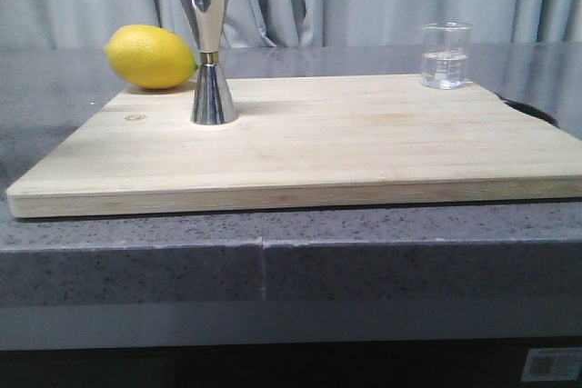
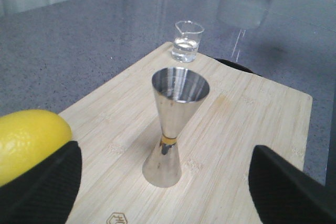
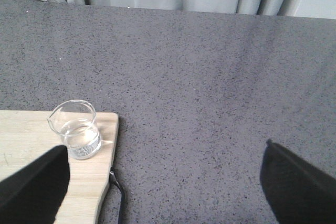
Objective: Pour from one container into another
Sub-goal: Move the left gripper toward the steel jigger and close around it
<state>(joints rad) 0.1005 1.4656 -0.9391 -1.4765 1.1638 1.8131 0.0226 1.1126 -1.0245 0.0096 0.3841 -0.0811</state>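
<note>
**Pouring not begun: beaker far right, jigger left, both grippers empty**

Standing upright at centre-left of the front view, the jigger (image 1: 209, 47) sits on the board (image 1: 364, 152) beside a lemon (image 1: 150, 56). The beaker (image 1: 446, 54), upright and part full, stands at the board's upper right corner, well apart. The left gripper (image 2: 165, 182) is spread wide around nothing; the right gripper (image 3: 163, 182), equally spread and empty, is nearer the beaker.

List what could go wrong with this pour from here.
The jigger is tall on a narrow base, so a nudge from the beaker might topple it. Its mouth is small, so liquid may splash onto the cutting board. The beaker stands at the board's far corner; a clumsy grasp could push it off.
</note>
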